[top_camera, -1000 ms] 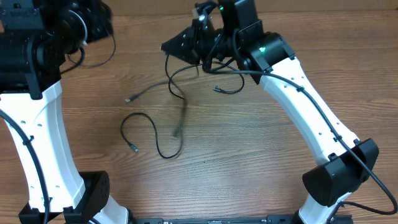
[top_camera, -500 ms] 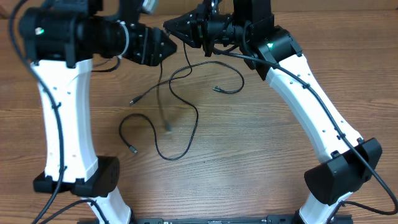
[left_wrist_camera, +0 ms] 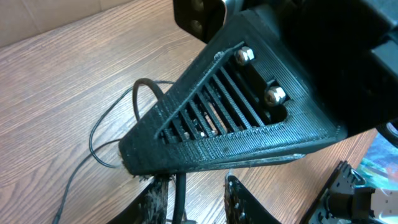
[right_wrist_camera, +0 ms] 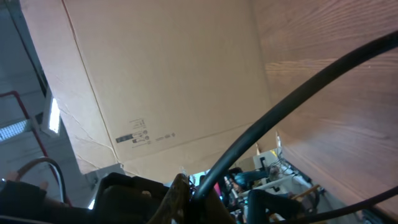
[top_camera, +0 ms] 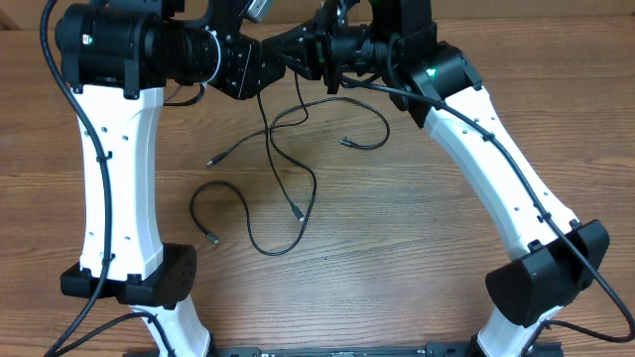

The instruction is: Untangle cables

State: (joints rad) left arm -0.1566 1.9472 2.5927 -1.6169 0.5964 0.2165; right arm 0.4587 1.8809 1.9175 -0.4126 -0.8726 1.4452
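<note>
The cables (top_camera: pixel 298 174) are thin black cords that hang from the two grippers at the back of the table and trail forward over the wood. One loop (top_camera: pixel 236 198) lies flat at left centre, and a plug end (top_camera: pixel 346 142) rests to the right. My right gripper (top_camera: pixel 288 52) is shut on a cable strand (right_wrist_camera: pixel 280 118), pinched between its fingers (right_wrist_camera: pixel 181 186). My left gripper (top_camera: pixel 261 69) meets it tip to tip. Its fingers (left_wrist_camera: pixel 155 193) stand apart around a strand (left_wrist_camera: pixel 179 196) that lies against the left one, just under the right gripper's ribbed finger (left_wrist_camera: pixel 236 124).
Both white arms rise from bases at the front left (top_camera: pixel 139 283) and front right (top_camera: pixel 541 278). A cardboard wall stands behind the table's far edge (right_wrist_camera: pixel 155 81). Bare wood lies between the bases (top_camera: pixel 377 258).
My left arm swung in from the left to the right gripper and its jaws narrowed around a hanging strand. The dangling plug end swung right. The right gripper stayed shut.
</note>
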